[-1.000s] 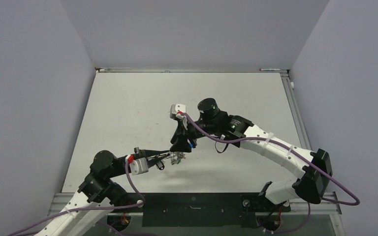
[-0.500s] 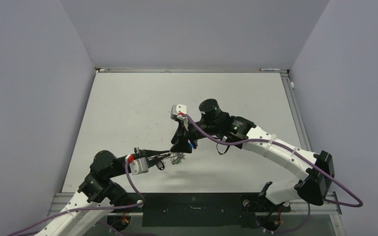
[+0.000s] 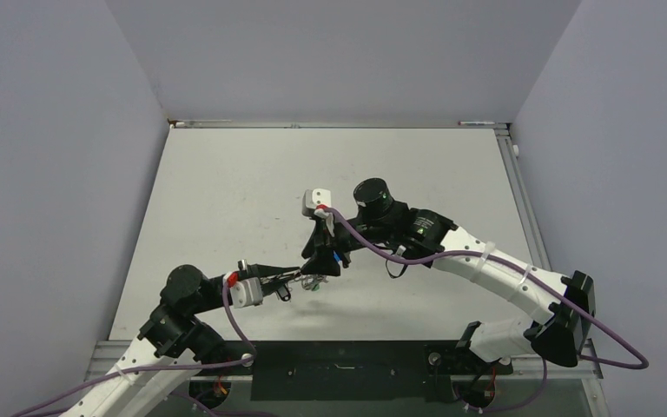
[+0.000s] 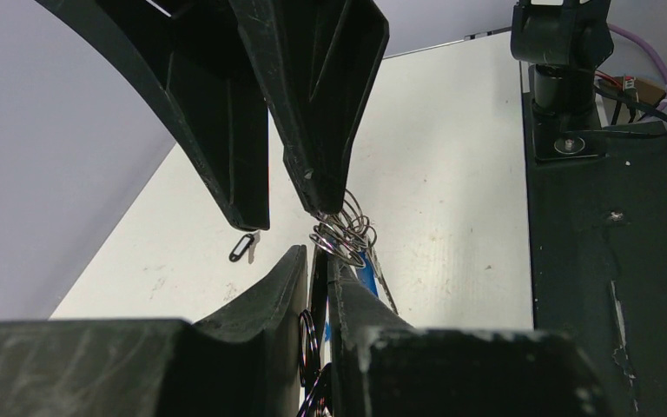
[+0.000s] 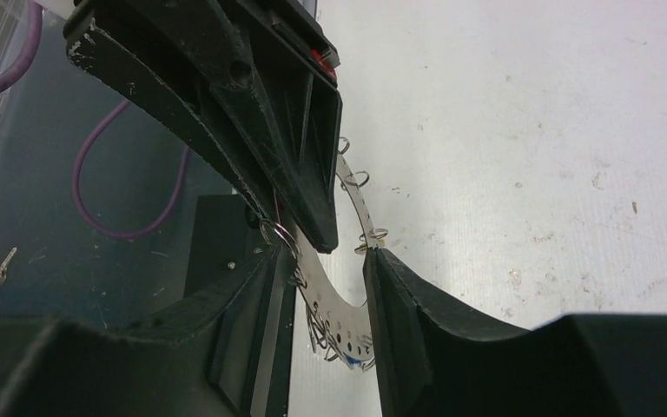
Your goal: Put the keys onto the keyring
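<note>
Here the keyring is held off the table between both grippers. It is a flat grey metal band pierced with small holes, with thin wire loops along its rim and a blue key head among them. The left gripper pinches it edge-on, jaws almost together, while the right gripper straddles the band, jaws partly apart.

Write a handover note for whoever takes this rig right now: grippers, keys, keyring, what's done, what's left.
Left gripper: shut on the rim of the keyring.
Right gripper: open, jaws either side of the ring, one tip at the wire loops.
Keys: a blue key hangs at the ring; others hidden or too small to count.
Done: several loops already sit on the rim.
Left: thread any remaining keys; how many, I cannot tell.
</note>
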### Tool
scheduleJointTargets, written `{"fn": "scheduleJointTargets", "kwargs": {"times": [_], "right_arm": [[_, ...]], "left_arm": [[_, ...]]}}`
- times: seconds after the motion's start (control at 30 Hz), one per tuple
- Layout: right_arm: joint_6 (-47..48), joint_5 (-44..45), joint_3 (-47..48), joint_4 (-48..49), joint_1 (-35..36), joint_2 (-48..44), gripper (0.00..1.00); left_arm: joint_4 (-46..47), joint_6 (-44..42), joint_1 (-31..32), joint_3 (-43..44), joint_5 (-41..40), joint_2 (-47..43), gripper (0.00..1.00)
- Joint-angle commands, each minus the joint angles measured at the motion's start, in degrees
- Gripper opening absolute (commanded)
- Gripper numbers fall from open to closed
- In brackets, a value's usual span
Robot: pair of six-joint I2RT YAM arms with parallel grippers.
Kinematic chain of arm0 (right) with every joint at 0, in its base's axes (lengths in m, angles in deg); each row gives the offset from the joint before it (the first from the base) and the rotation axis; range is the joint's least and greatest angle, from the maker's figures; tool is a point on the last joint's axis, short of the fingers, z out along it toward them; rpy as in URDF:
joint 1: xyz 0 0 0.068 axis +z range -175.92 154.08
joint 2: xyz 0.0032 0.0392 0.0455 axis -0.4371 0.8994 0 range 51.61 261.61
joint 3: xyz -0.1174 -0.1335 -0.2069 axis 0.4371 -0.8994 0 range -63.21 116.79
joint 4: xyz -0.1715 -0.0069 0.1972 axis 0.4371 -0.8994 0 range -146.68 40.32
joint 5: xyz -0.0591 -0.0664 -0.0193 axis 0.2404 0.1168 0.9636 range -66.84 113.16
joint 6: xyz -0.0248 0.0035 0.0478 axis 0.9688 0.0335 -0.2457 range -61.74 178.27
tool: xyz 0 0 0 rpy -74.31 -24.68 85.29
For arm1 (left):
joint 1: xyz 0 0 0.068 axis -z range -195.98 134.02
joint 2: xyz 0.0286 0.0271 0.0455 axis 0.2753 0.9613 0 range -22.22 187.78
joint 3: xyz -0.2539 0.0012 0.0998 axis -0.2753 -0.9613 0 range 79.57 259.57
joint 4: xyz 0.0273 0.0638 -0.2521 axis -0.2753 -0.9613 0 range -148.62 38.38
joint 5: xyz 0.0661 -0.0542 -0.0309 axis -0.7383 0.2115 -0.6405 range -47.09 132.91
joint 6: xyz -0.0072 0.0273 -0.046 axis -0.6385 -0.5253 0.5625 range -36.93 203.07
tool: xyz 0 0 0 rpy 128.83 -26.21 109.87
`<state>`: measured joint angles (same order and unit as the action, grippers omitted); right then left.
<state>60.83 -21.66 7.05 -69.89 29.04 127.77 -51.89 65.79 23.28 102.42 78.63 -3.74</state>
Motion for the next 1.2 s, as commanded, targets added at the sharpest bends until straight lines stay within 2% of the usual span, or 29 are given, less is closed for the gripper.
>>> {"fn": "scheduleJointTargets", "kwargs": {"times": [0.0,0.27,0.5,1.0,1.17], "right_arm": [[1.22,-1.41,-1.36,-1.79,1.26,-2.0,0.41],[1.61,2.99,-4.23,-4.05,1.72,-4.03,0.43],[2.46,2.37,-4.04,-4.42,1.83,-3.91,0.6],[1.62,4.84,-3.7,-0.21,2.17,-4.62,0.64],[0.83,5.62,-4.63,1.88,2.22,-3.55,0.6]], "left_arm": [[4.61,-0.41,-0.43,1.67,-1.86,-0.35,0.0],[4.69,-0.56,-0.42,1.26,-1.39,-1.29,0.0],[5.37,-0.34,-0.42,2.03,-0.04,-0.86,0.0],[5.94,0.28,-0.42,2.81,1.28,-0.2,0.0],[8.08,1.82,-0.42,2.92,1.68,-0.01,0.0]]}}
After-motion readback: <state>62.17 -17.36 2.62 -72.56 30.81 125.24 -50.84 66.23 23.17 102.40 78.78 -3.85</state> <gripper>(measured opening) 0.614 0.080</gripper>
